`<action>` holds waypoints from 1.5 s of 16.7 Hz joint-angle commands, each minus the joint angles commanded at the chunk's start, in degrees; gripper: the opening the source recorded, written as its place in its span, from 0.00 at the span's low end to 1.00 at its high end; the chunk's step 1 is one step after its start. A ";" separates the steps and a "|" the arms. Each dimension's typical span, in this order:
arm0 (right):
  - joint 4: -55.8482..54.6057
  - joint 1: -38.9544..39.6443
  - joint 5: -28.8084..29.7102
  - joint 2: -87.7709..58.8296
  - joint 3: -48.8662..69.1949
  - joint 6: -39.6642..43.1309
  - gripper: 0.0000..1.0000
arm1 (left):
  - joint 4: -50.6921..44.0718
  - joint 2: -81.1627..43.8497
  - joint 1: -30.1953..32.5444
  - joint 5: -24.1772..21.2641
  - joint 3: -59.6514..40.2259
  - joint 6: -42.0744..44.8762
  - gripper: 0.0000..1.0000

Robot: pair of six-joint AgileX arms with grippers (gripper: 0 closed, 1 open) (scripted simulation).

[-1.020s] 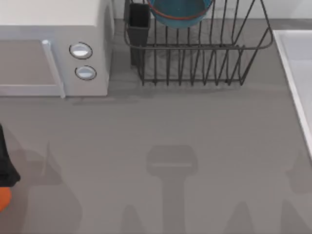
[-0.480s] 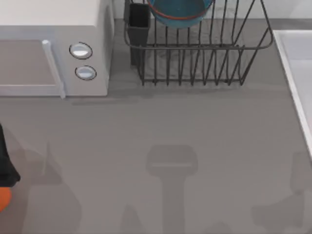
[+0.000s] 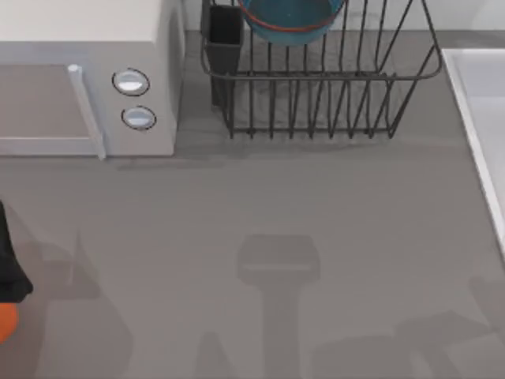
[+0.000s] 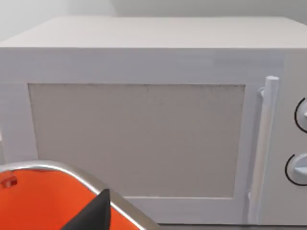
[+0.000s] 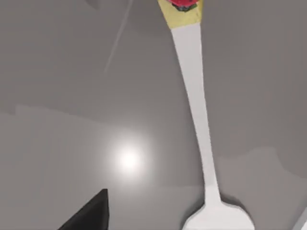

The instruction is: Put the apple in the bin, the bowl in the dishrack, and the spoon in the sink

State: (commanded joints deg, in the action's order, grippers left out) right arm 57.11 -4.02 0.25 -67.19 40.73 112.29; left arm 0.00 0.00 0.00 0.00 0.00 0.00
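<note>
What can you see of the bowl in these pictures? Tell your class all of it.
The bowl is round and deep blue with a thin reddish-brown rim and a smooth, glazed look. It sits in the black wire dishrack at the back of the table, behind the upright tines and beside the dark cup at the rack's corner. The top view's upper edge cuts it off, so part of it shows.
</note>
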 joint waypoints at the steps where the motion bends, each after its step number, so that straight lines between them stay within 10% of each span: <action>1: 1.54 -0.12 -0.09 -1.83 1.36 3.26 1.00 | 0.00 0.00 0.00 0.00 0.00 0.00 1.00; 12: 4.28 -0.23 -0.46 -6.59 4.33 11.77 1.00 | 0.00 0.00 0.00 0.00 0.00 0.00 1.00; 25: -23.37 -0.03 -0.50 -19.44 -10.52 11.25 1.00 | 0.00 0.00 0.00 0.00 0.00 0.00 1.00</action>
State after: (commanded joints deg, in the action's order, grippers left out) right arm 33.74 -4.05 -0.25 -86.63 30.21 123.54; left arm 0.00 0.00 0.00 0.00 0.00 0.00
